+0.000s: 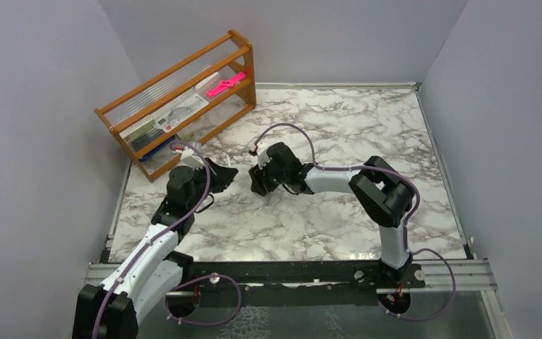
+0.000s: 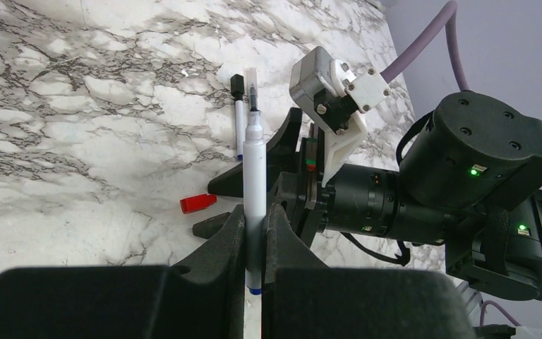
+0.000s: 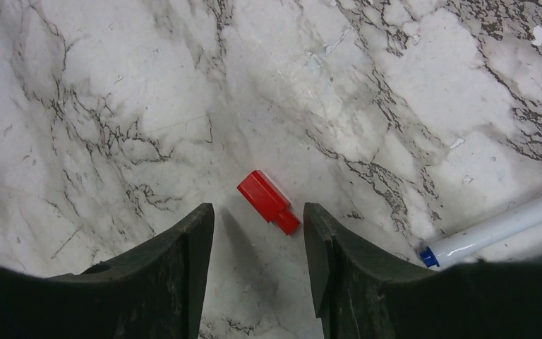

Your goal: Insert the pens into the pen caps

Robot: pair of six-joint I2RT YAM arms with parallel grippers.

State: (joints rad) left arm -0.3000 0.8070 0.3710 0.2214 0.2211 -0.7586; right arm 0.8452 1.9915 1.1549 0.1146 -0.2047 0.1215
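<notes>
Left wrist view first: our left tool (image 2: 254,224) is pinched narrow on a white pen (image 2: 254,159). It grips low on the barrel, so the writing end stands up past the fingers, just right of the red cap (image 2: 198,203) as that camera sees it. Beyond the red cap, two more pens (image 2: 238,123) lie side by side on the marble worktop (image 2: 77,106), one wearing a black cap (image 2: 236,85). The red cap lies loose on its side.

Right wrist view puts it between the fingers of our right tool (image 3: 257,215), which stands wide and holds nothing. The cap sits askew to the fingers and touches neither. Right of the cap a white barrel (image 3: 497,227) with a blue end shows; we cannot tell which pen it is.

We judge the step to be picking up the red cap. To do it well we would turn the wrist until the pads face the cap's long flanks, come down around its thick body and close gently. The mouth should stay free for the held pen. A skewed pinch could flick so small a cap away.

No brand or writing can be read on the pens or cap. The printed things in the wooden rack (image 1: 176,106), far beyond the cap, are too small to read.
</notes>
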